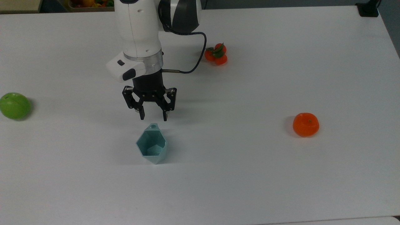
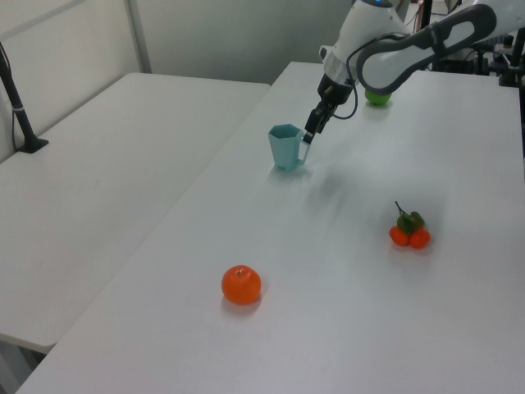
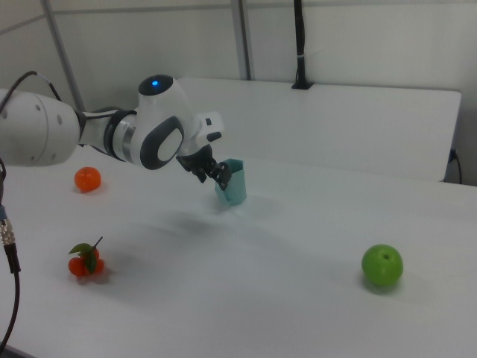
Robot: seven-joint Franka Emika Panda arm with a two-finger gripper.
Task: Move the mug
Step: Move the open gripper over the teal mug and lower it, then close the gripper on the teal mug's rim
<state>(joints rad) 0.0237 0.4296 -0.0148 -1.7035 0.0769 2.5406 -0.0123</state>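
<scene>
— What's the mug (image 1: 152, 144) just below the jaws made of?
— Pale teal plastic, smooth and faceted, faintly glossy.
— And the gripper (image 1: 153, 117)?
— Matt black, under a glossy white arm shell (image 1: 137, 28), above a matt white table (image 1: 281, 175).

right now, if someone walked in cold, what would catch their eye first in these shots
The white arm's black pincer, fingers open, hangs just above the tab handle of the pale teal faceted mug near the middle of the white table. Bright fruit dots the rest in the top view: a green apple at the top view's far left, an orange at the right, and a small leafy cluster of tangerines behind.
</scene>
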